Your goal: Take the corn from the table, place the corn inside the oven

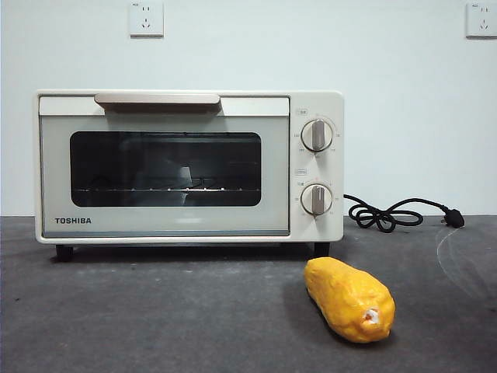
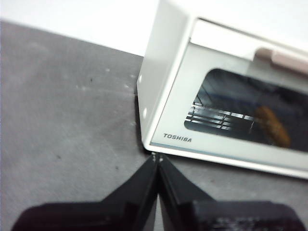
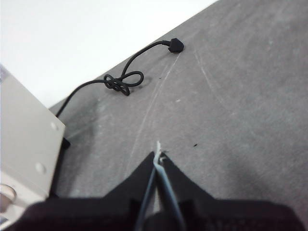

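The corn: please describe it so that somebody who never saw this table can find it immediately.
Find the cream-white oven standing on the dark grey table. In front of its knob side, nearer the camera, the corn lies alone on the table. It is the only glossy yellow-orange thing, plump, with a whitish stub end.

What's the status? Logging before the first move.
Left gripper shut, empty, near oven corner. Right gripper shut, empty, over bare table. Corn on table before oven's knob side, untouched. Oven door closed, blocking entry.
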Robot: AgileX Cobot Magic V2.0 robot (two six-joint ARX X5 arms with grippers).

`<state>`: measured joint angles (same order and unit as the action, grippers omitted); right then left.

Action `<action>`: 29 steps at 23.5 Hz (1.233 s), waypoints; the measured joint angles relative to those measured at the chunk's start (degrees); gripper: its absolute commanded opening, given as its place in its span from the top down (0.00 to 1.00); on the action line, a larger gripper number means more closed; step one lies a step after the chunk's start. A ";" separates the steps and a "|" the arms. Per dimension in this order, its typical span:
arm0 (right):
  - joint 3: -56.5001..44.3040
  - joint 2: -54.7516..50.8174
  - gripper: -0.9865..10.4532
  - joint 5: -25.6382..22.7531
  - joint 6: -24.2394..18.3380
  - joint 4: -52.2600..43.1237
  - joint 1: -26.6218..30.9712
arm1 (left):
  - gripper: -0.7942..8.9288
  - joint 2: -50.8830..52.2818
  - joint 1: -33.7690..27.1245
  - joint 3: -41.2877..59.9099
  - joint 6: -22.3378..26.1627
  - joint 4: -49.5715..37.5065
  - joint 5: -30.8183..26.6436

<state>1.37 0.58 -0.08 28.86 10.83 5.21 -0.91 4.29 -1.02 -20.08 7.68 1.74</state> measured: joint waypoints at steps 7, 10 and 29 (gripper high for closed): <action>0.00 0.00 0.91 3.48 2.43 -0.26 0.02 | 0.92 0.00 0.00 0.00 -8.26 0.17 10.64; 0.00 0.00 0.92 8.09 2.69 -1.81 0.02 | 0.92 0.00 0.00 -0.07 -9.14 0.20 17.11; 17.44 12.57 0.91 39.54 4.74 -4.76 0.00 | 0.92 -18.69 0.00 -24.76 -1.79 13.49 23.78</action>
<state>18.81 13.15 39.46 33.61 6.07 5.21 -19.59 4.29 -25.78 -21.87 21.17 25.52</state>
